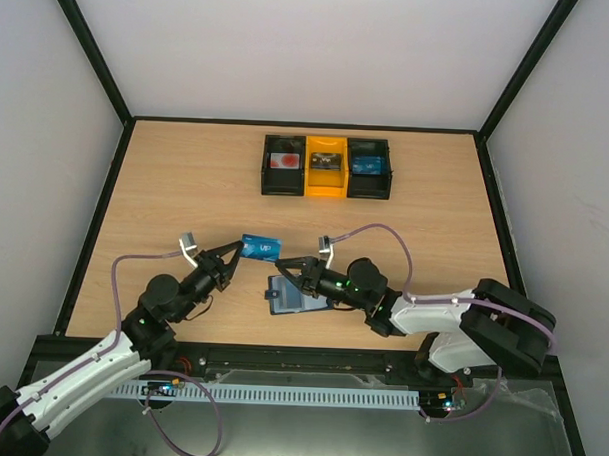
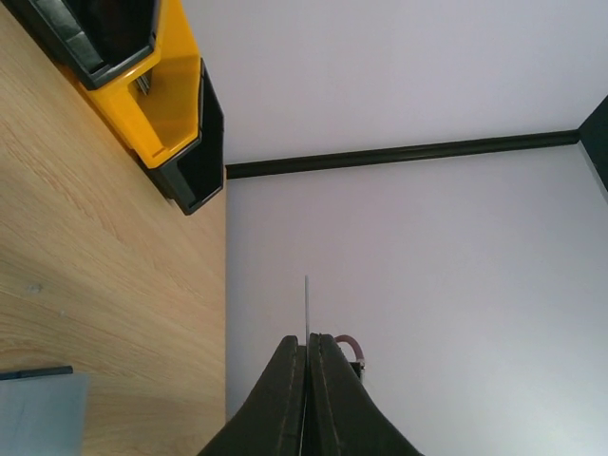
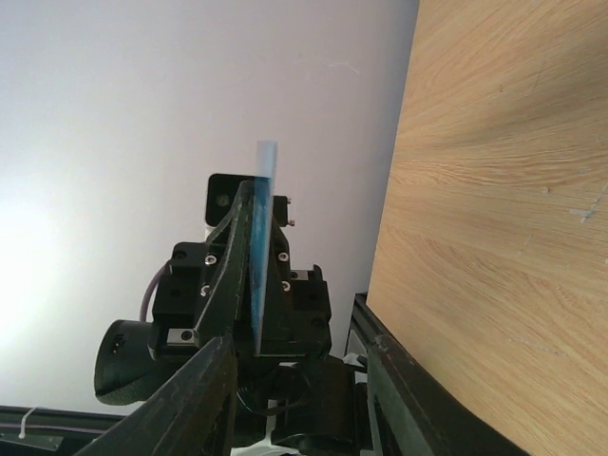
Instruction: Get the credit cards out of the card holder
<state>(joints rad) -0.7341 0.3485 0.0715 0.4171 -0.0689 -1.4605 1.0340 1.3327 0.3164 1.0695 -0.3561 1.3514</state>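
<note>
The card holder (image 1: 300,298) lies open on the table, its pale grey-blue inside facing up; one corner (image 2: 36,410) shows in the left wrist view. A bright blue credit card (image 1: 260,247) is held in the air to its left, with my left gripper (image 1: 237,254) shut on the card's near end. The left wrist view shows the card edge-on (image 2: 306,304) between the closed fingers (image 2: 306,340). My right gripper (image 1: 286,270) hovers over the holder's left edge, jaws apart, with the blue card's other end between them (image 3: 299,389). Its camera looks across at the blue card (image 3: 260,237).
Three small bins stand in a row at the back: black (image 1: 284,165), yellow (image 1: 326,167) and black (image 1: 370,168), each with something inside. The yellow bin (image 2: 161,95) also shows in the left wrist view. Black frame rails border the table.
</note>
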